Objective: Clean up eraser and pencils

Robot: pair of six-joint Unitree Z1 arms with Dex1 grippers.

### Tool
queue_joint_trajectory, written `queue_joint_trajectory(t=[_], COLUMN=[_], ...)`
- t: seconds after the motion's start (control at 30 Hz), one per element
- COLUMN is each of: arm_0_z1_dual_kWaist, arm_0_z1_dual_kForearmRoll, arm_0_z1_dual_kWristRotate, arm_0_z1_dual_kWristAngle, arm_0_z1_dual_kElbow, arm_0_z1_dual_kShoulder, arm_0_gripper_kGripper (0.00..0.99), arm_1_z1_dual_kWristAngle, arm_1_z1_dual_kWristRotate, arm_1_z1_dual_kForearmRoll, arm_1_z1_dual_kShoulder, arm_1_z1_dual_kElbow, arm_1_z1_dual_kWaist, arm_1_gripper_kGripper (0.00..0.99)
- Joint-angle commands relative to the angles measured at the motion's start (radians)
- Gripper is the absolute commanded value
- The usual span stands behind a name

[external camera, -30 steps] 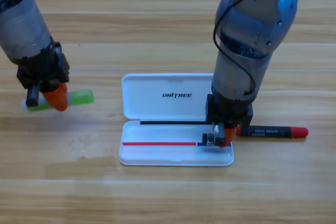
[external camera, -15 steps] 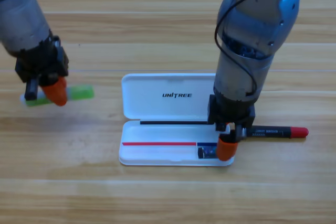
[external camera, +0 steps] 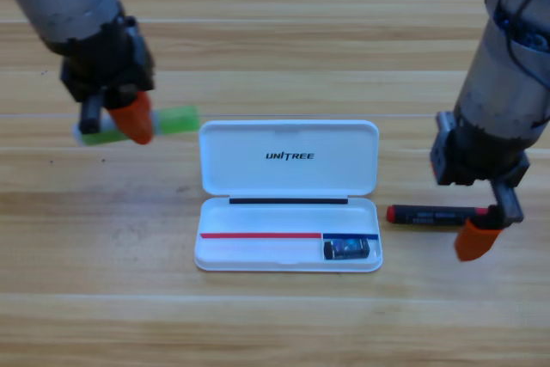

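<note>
Case (external camera: 288, 161): white, dark lettering on the lid. Eraser (external camera: 346, 249): dark navy-black, grey-blue end. Black pencil (external camera: 434, 214): black barrel, red end, pale print. Second pencil (external camera: 172, 119): light-green half, translucent white remainder. Left gripper (external camera: 116, 118) and right gripper (external camera: 490, 225): black bodies, orange jaws. Table (external camera: 275, 324): light wood grain.

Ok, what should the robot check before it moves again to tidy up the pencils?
1. Eraser inside the white case, bottom right corner: ok.
2. Case lid open and lying flat: ok.
3. White-and-green pencil held by the left gripper, left of the case: ok.
4. Green pencil inside the case: not ok.
5. Black-and-red pencil inside the case: not ok, it lies on the table to the right of the case.
6. Right gripper holding the black pencil: no, it is at the pencil's right end.
</note>
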Motion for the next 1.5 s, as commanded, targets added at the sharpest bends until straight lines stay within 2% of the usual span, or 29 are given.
queue_joint_trajectory(t=[0.03,0.33,0.53,0.63,0.67,0.73,0.87,1.17,1.5], arm_0_z1_dual_kWaist=[-0.146,-0.232,-0.234,-0.234,-0.234,-0.232,-0.223,-0.182,-0.149], arm_0_z1_dual_kForearmRoll=[0.015,0.015,0.015,0.021,0.03,0.055,0.09,0.104,0.104], arm_0_z1_dual_kWristRotate=[-0.029,-0.038,-0.031,-0.027,-0.026,-0.021,-0.003,0.009,0.026], arm_0_z1_dual_kWristAngle=[-0.019,-0.071,-0.092,-0.098,-0.1,-0.103,-0.108,-0.117,-0.118], arm_0_z1_dual_kElbow=[-0.023,-0.074,-0.12,-0.146,-0.161,-0.195,-0.243,-0.257,-0.254], arm_0_z1_dual_kShoulder=[0.107,0.25,0.333,0.363,0.375,0.397,0.42,0.441,0.452], arm_0_gripper_kGripper=[0.0,0.0,0.0,0.0,0.0,0.0,0.0,0.0,0.0], arm_1_z1_dual_kWristAngle=[-0.038,-0.041,0.005,0.02,0.02,0.02,0.023,-0.003,-0.024], arm_1_z1_dual_kWristRotate=[-0.047,-0.099,-0.145,-0.163,-0.169,-0.179,-0.189,-0.18,-0.08], arm_1_z1_dual_kForearmRoll=[-0.087,-0.142,-0.142,-0.141,-0.139,-0.136,-0.135,-0.128,-0.019], arm_1_z1_dual_kShoulder=[0.13,0.245,0.288,0.292,0.294,0.298,0.306,0.272,0.052], arm_1_z1_dual_kElbow=[0.033,-0.015,-0.038,-0.036,-0.036,-0.034,-0.022,-0.01,-0.007], arm_1_z1_dual_kWaist=[-0.131,-0.154,-0.154,-0.154,-0.154,-0.154,-0.154,-0.154,-0.106], arm_1_gripper_kGripper=[0.986,0.945,0.822,0.808,0.741,0.538,0.008,0.0,0.0])
